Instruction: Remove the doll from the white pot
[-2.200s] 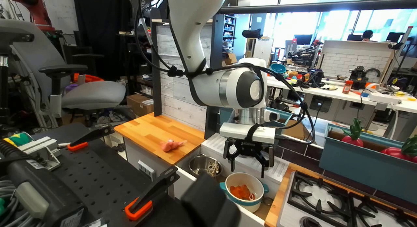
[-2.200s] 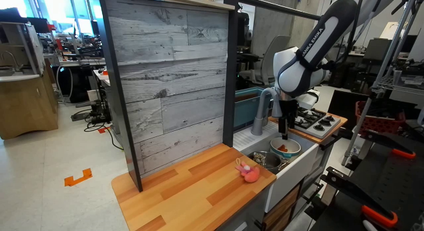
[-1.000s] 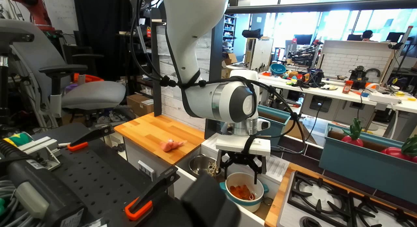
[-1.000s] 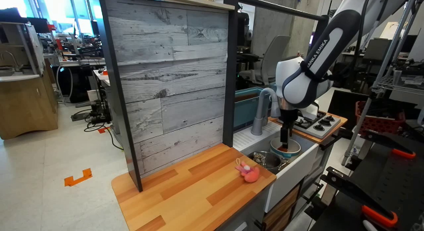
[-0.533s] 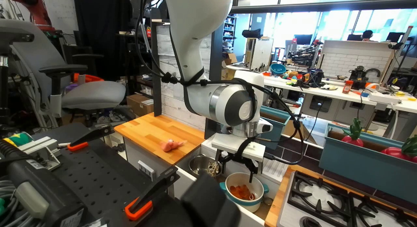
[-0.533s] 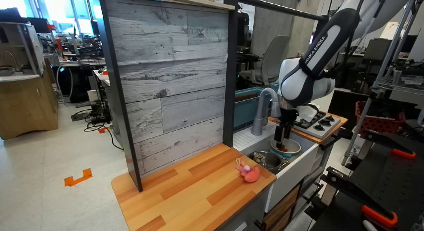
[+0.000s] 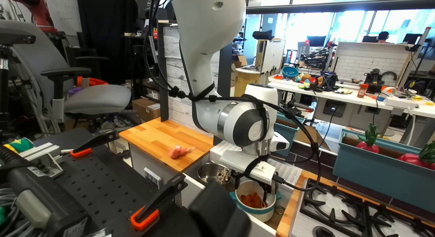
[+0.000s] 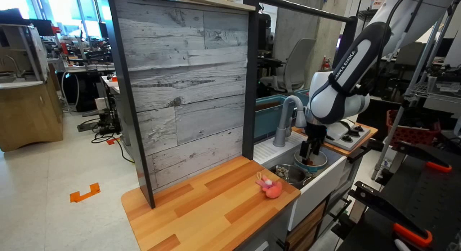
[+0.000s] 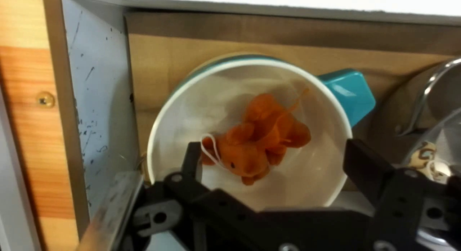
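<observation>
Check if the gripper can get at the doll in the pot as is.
Likely yes: the gripper hangs open, the pot has no lid, and nothing shows between gripper and doll. One finger overlaps the rim in the wrist view and may catch it.

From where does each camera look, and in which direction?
Wrist view: by the gripper (which shows), facing down at the doll in the pot.
An exterior view: high, facing the pot past a black table; arm, gripper show.
An exterior view: high, facing the sink over the counter; arm, gripper show.
Both exterior views share the pink toy.
</observation>
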